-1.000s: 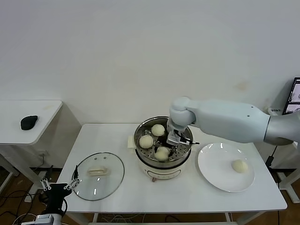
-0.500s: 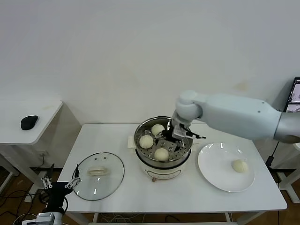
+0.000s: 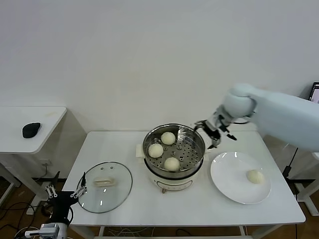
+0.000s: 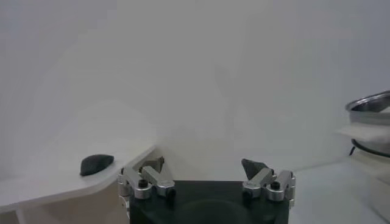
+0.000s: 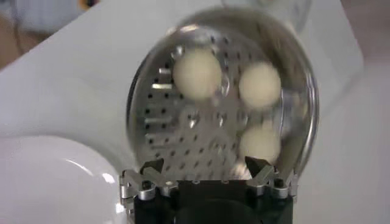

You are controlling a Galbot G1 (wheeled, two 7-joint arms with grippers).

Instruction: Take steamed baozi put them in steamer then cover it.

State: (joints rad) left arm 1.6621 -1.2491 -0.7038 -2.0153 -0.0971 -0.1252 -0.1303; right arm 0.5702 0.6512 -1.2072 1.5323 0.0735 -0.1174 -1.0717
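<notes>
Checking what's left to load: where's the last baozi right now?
In the head view the last baozi sits alone on the white plate at the table's right side, right of the steamer.

Right gripper (image 3: 213, 134) let go third pale cream-white round bun (image 3: 172, 163), jaws now wide, lifted out past shiny steel perforated steamer basket (image 3: 192, 149) rim toward flat white plate (image 3: 227, 177)

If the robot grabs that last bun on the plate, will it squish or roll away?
Probably a little of both. The baozi looks smooth and puffy, so it likely dents under a hard squeeze. It is round and sits loose on the flat white plate, so a nudge could roll it. It looks light.
</notes>
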